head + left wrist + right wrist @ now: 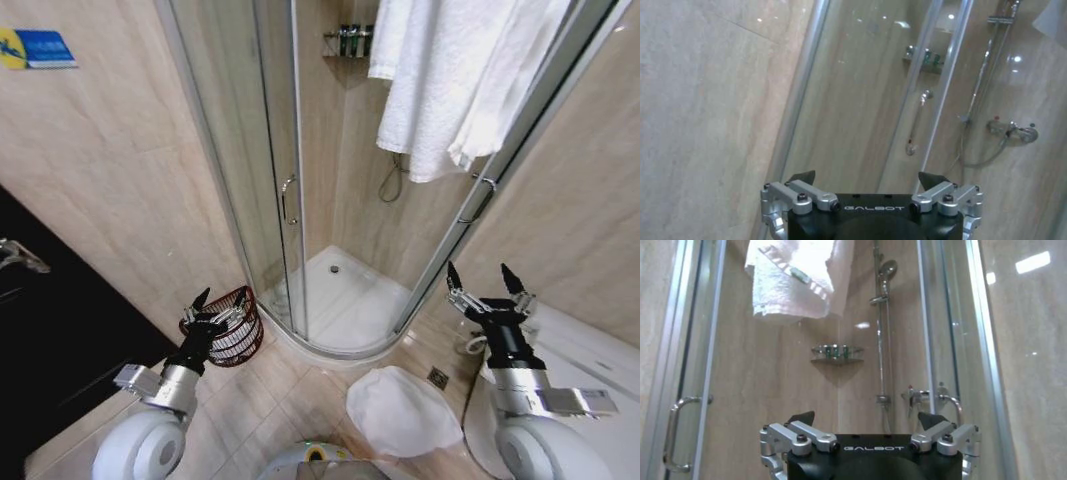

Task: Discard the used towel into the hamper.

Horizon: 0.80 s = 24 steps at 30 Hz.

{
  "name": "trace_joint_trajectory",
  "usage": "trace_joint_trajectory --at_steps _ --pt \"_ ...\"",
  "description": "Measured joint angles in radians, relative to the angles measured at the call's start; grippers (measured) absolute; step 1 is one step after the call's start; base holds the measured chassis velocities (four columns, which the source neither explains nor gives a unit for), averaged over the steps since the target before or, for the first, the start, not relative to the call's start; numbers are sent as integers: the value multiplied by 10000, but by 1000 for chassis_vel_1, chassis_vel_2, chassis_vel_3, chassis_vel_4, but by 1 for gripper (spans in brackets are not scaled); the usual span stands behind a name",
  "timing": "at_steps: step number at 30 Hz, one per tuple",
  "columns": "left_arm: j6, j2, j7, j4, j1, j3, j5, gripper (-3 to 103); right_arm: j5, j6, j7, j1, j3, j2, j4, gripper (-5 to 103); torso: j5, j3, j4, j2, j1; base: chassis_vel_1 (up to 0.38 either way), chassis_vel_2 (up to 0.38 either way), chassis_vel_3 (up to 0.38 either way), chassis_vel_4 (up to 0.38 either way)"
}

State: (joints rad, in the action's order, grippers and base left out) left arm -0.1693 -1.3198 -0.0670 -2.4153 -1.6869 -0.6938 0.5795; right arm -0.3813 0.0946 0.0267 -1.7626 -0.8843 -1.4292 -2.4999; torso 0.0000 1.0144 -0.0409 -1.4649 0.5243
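- Towel (440, 75): white terry, draped over the top of the shower enclosure's glass, high up. Its long axis runs vertically, with the folds hanging down and the free hem pointing at the shower tray (345, 300). In the right wrist view its striped edge (797, 277) hangs above and ahead of the gripper.
- Hamper (232, 328): dark reddish-brown open-weave basket, upright on the tiled floor beside the shower's curved sill, with its mouth facing up. It stands well apart from the towel, low on the robot's left.
- Right gripper (489, 290): raised in front of the enclosure's open side and below the towel, fingers spread, holding nothing.
- Left gripper (215, 312): raised, well above the hamper, fingers apart and empty.
- Step in hand, judged: shifting the body with both arms held nearly still; the towel is not yet grasped.
- Handling advice: bring the right gripper up to the lower hanging part, pinch a thick fold rather than a single edge, then draw it down and outward so the cloth slides off the glass without snagging the door handle (483, 200).
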Motion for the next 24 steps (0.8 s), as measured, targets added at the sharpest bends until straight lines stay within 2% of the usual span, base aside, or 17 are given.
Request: trace_joint_trajectory --at_steps 18,24 --pt "0 0 0 0 0 0 0 100 -151 -10 62 186 -218 200 -1 100 -1 0 4 0 0 14 15 12 12" --pt "0 0 0 0 1 0 0 100 -598 82 170 344 -728 500 -2 100 0 -1 5 0 -1 64 71 78 81"
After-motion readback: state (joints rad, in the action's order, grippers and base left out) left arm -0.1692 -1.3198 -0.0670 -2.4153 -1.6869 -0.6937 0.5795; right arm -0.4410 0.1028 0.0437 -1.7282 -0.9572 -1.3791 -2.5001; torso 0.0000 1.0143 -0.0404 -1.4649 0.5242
